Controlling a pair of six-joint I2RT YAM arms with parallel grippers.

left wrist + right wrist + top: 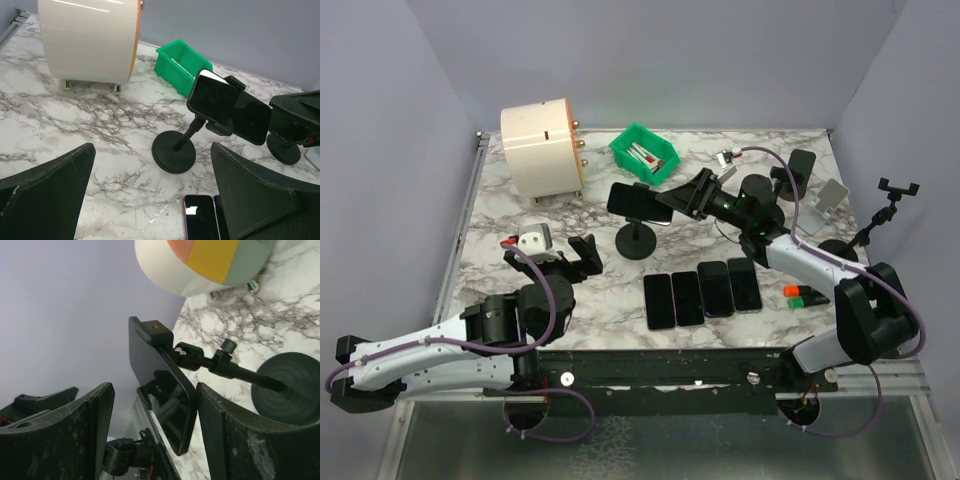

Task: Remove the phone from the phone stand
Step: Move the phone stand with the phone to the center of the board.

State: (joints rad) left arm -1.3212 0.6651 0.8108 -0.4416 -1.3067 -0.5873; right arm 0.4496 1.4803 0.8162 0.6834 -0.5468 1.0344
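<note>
A black phone (638, 203) sits clamped sideways in a black phone stand (637, 241) with a round base, mid-table. My right gripper (675, 198) reaches it from the right. In the right wrist view its jaws stand open around the phone (160, 385). The right finger (225, 440) lies against the phone's edge and the left finger is apart from it. My left gripper (563, 258) hangs open to the left of the stand, holding nothing. Its wrist view shows the phone (227, 107) and the stand's base (174, 150) ahead.
A white and orange cylinder (542, 148) and a green bin (644, 153) stand at the back. Several phones (703, 292) lie flat in a row in front of the stand. Other stands (803, 170) and orange and green markers (803, 294) are on the right.
</note>
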